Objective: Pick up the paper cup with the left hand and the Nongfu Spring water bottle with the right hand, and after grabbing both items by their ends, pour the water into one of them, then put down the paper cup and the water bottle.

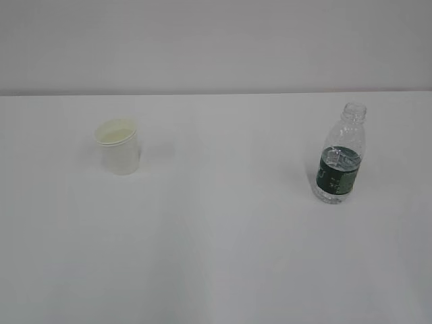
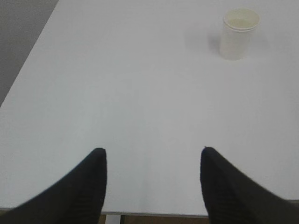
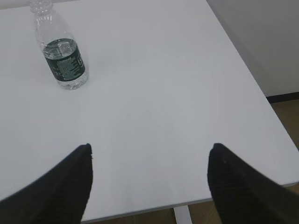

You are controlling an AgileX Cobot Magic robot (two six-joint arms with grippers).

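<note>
The paper cup (image 1: 118, 146), tapered and off-white with a rolled rim, is seen upright on the left of the smooth white table (image 1: 223, 236). The Nongfu Spring water bottle (image 1: 341, 155), clear ribbed plastic with a dark green band, stands uncapped well to the right. The left hand (image 2: 153, 186) and the right hand (image 3: 149, 184) are seen with black jaws spread apart, nothing held.

Left hand (image 2: 153, 161) black fingers spread wide, nothing between them, over white table (image 2: 140, 93) near its front edge. Small off-white tapered paper cup (image 2: 239, 33) upright, far right, well apart.
</note>
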